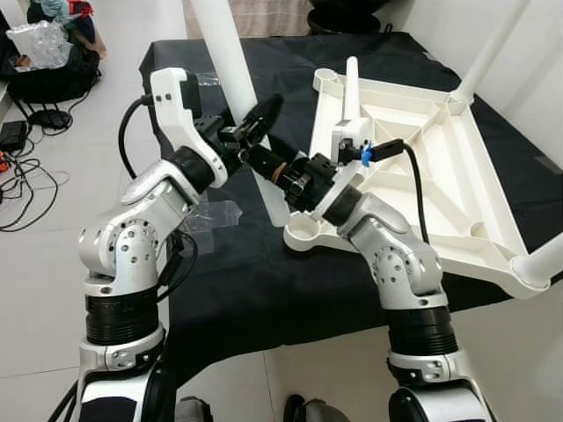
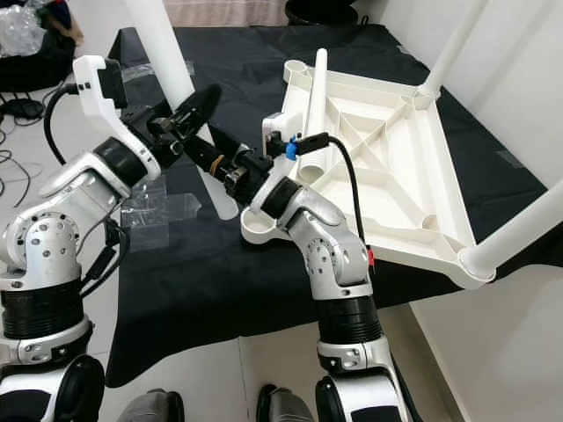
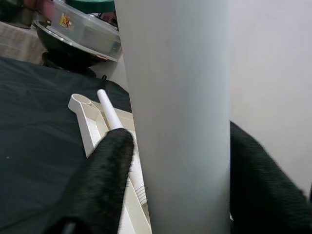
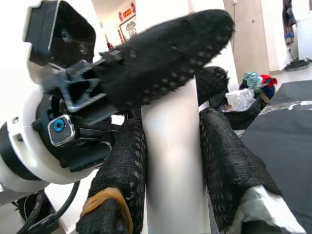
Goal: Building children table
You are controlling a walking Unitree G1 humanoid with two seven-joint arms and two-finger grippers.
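The white tabletop (image 1: 440, 149) lies upside down on a black cloth (image 1: 237, 281). Two white legs stand in its right-hand corners, the far one (image 1: 493, 44) and the near one (image 1: 541, 264). A third leg (image 1: 352, 83) lies loose across the frame. Both grippers hold a fourth leg (image 1: 224, 53), tilted, with its lower end beside the empty near-left corner socket (image 1: 303, 233). My left gripper (image 1: 259, 119) is shut on it higher up, its fingers (image 3: 105, 180) on either side. My right gripper (image 1: 259, 163) is shut on it just below, fingers (image 4: 122, 170) pressing the leg (image 4: 170, 170).
Clear plastic wrapping (image 1: 211, 215) lies on the cloth near the table's left edge. Bags (image 1: 44, 53) and cables (image 1: 22, 176) clutter the floor to the left. A wall runs close along the right side.
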